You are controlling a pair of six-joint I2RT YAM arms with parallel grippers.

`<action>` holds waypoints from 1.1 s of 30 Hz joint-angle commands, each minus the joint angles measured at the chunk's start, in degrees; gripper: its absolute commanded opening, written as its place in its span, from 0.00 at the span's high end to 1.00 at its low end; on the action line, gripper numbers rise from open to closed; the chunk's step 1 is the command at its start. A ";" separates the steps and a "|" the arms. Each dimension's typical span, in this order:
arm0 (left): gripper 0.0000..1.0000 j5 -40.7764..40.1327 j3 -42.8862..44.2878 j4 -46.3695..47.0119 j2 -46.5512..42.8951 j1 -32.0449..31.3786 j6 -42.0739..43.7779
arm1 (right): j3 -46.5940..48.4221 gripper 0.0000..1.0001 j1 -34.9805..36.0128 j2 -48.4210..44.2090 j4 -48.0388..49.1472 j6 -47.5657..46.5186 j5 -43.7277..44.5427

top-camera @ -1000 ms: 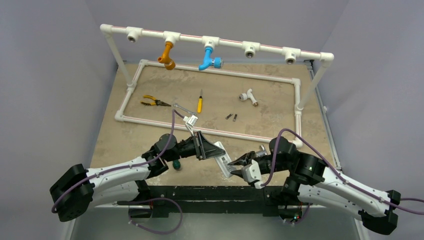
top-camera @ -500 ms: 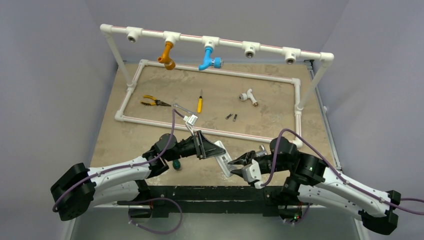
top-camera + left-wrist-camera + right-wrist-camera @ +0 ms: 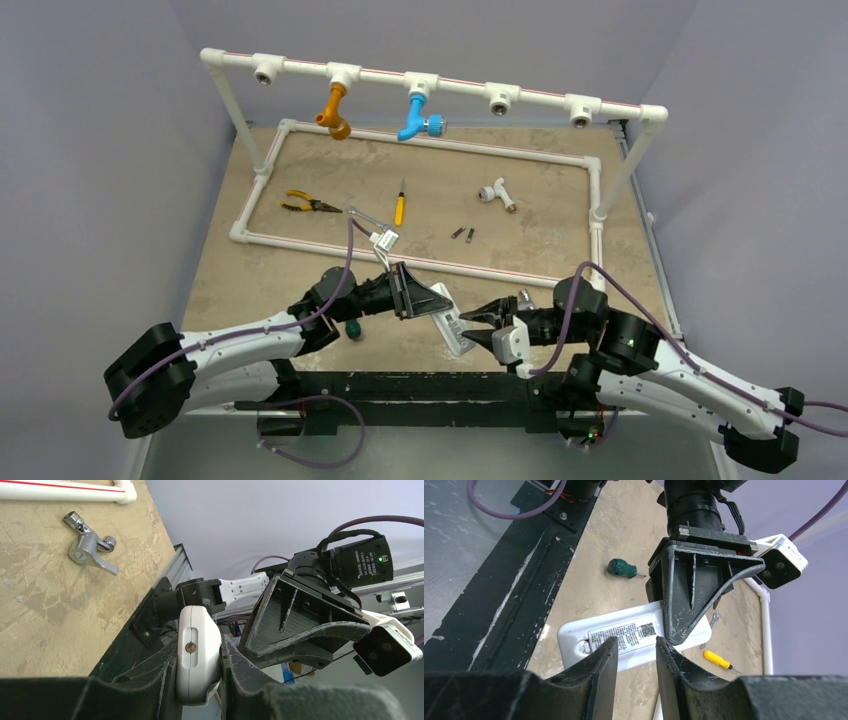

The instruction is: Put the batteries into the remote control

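The white remote control (image 3: 448,322) hangs tilted over the table's front edge, with my left gripper (image 3: 425,300) shut on its upper end. In the left wrist view its rounded end (image 3: 197,655) is clamped between both fingers. Its labelled back (image 3: 624,632) faces my right gripper (image 3: 636,647), which is open with nothing between its fingers; the tips sit just in front of the label, and I cannot tell whether they touch it. Two tiny dark batteries (image 3: 463,234) lie side by side inside the pipe frame, far from both grippers.
A silver tap fitting (image 3: 522,297) lies near the right gripper. A green-handled screwdriver (image 3: 352,329) lies under the left arm. Inside the white pipe frame (image 3: 420,262) are a yellow screwdriver (image 3: 400,205), pliers (image 3: 305,204) and a white pipe tee (image 3: 495,192).
The right arm has shifted to the right and its gripper has drawn back slightly from the remote's lower end. The left gripper and the remote have barely moved.
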 commanded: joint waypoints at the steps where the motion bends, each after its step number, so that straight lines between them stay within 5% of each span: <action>1: 1.00 0.94 0.56 3.78 0.15 -0.01 -0.84 | -0.21 0.68 0.18 -0.55 2.75 -0.41 1.07; 15: 1.00 0.94 0.70 4.50 1.04 -0.03 -1.15 | 1.90 0.61 0.15 2.23 -3.17 -0.40 -5.50; 33: 1.00 1.10 0.68 4.74 0.89 -0.01 -1.43 | 1.08 0.62 0.15 2.89 -2.67 -1.99 -0.51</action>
